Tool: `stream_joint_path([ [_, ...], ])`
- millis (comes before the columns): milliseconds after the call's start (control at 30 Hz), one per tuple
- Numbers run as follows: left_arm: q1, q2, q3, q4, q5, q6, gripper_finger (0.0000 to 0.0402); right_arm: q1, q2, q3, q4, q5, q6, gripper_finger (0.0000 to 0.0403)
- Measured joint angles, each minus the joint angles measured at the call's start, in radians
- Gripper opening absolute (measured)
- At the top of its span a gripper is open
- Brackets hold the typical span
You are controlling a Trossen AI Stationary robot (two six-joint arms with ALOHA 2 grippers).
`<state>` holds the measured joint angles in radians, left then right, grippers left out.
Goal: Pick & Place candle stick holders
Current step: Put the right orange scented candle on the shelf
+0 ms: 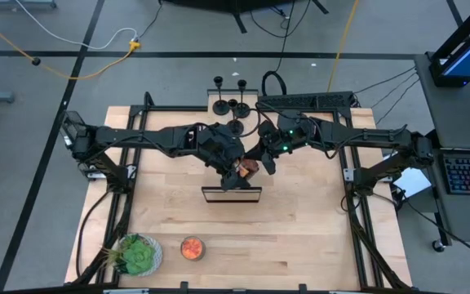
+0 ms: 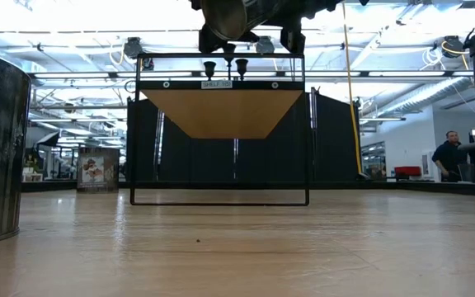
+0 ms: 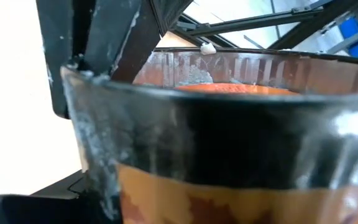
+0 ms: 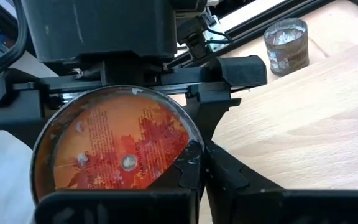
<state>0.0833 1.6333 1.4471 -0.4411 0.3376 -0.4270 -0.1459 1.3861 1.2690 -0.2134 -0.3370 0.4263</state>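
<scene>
A glass candle jar (image 1: 249, 168) with an orange and red label hangs in mid-air over the middle of the table, between both grippers. My right gripper (image 4: 188, 177) is shut on the jar's edge. My left gripper (image 1: 233, 173) reaches in from the other side, one finger on either side of the jar. The candle stick holders (image 1: 233, 104), small and black, stand on their round bases on the raised shelf, away from both grippers. My left gripper has a finger (image 4: 215, 115) against each side of the jar's round wall (image 3: 229, 143), coming level from the table's left. The jar is clear of the table. My right gripper pinches the jar's rim (image 3: 82, 67) between its fingers (image 3: 114, 34), coming from the table's right. One finger looks inside and one outside.
A black wire-frame shelf (image 1: 231, 194) stands just near of the grippers. A green plant (image 1: 137, 255) and an orange candle (image 1: 192, 248) sit at the near left. Another glass jar (image 4: 286, 46) stands on the wood. A person (image 2: 450, 157) is in the room behind.
</scene>
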Motion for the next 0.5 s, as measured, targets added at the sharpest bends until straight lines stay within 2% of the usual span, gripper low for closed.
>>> stream_joint_path([
  [267,-0.001,0.001,0.000,-0.068,-0.090,0.025,0.0346,-0.032,0.000,0.000,0.005,-0.002,-0.002,0.0060],
  [400,0.003,0.006,-0.004,-0.135,-0.171,0.022,0.0346,-0.044,-0.009,0.005,0.016,-0.044,-0.002,0.0091],
  [500,-0.001,-0.002,-0.004,-0.193,-0.219,0.029,0.0346,-0.058,-0.017,0.005,0.012,-0.028,-0.006,0.0108],
])
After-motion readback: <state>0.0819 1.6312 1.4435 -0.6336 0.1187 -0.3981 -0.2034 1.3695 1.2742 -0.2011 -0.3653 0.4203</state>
